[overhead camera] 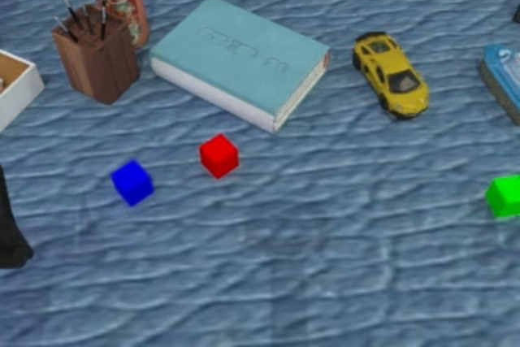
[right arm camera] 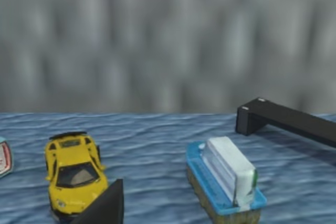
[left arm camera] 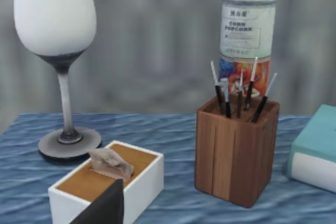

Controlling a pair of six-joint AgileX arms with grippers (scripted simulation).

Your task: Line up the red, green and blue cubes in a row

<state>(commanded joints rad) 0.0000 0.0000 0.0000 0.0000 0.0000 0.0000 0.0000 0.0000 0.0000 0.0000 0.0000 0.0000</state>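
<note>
Blue cube point(overhead camera: 132, 182) and red cube point(overhead camera: 219, 155) lie near each other, left of centre, before the teal book point(overhead camera: 240, 61). Green cube point(overhead camera: 504, 196) sits well apart, cut by the right edge, nearer than the yellow toy car point(overhead camera: 390, 74). Left gripper point(overhead camera: 11, 229) is parked at the left edge; finger spread cannot be told. The right gripper does not appear from above.

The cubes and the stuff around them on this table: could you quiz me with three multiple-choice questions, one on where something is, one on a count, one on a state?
1. Which cube sits nearest the table's right edge in the top view?
A. red
B. green
C. blue

2. How many toy cars are on the table?
A. one
B. two
C. three

3. How does the teal book rest?
A. standing upright
B. lying open
C. lying flat and closed

Answers:
1. B, the green cube is at the right edge, while the red cube and blue cube lie left of centre.
2. A, only one yellow toy car shows.
3. C, the book lies flat, cover up and closed.
</note>
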